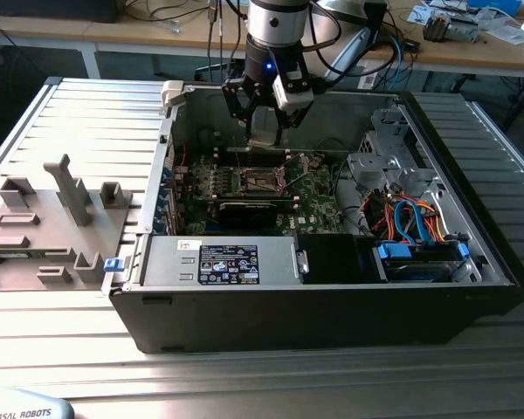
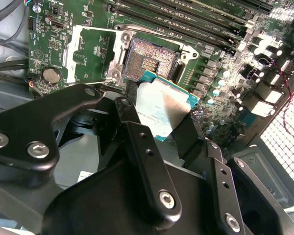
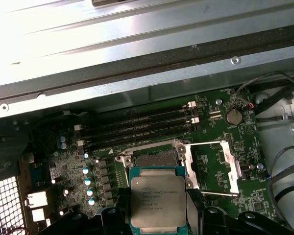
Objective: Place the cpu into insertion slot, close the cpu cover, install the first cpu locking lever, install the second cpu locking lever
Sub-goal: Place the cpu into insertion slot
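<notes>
Ribbed grey metal table spreading across the foreground, wooden workbench running along the back, cables trailing over it, bright light glaring off table ridges

cpu above insertion slot, cpu cover lying open beside slot

Even room light, blown-out glare on the ribbed metal table, dim soft-focus end effector.

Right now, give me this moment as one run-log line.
gripper: shut on cpu | cpu: held above insertion slot, not seated | insertion slot: empty | cpu cover: open, flipped aside
</notes>
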